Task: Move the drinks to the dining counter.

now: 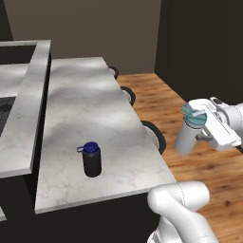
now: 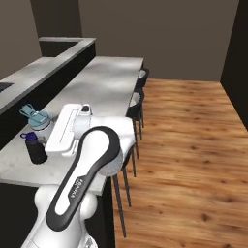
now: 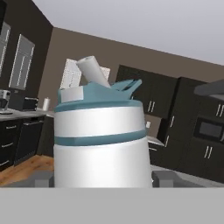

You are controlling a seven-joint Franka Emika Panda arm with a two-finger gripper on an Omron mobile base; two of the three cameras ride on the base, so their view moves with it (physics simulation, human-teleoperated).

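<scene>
- Gripper (image 1: 201, 134): clamped on the white-grey bottle (image 1: 189, 134), held upright by its side, out over the wood floor (image 1: 209, 166).
- Dining surface (image 1: 90, 118): just beside the gripper, across the stools (image 1: 154, 134).
- Black bottle (image 1: 91, 160): already standing on the surface; judged hazard.
- Advice: carry level, clear the edge, set down well apart from the black bottle, then release.

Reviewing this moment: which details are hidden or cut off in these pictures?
- White bottle: its lower part is cut off at the bottom of the hand view; in the right base view the arm hides its body, leaving the lid.
- Hand: its fingertips are hidden behind the white bottle in the left base view.
- Black bottle: label too small to read in either base view.
</scene>
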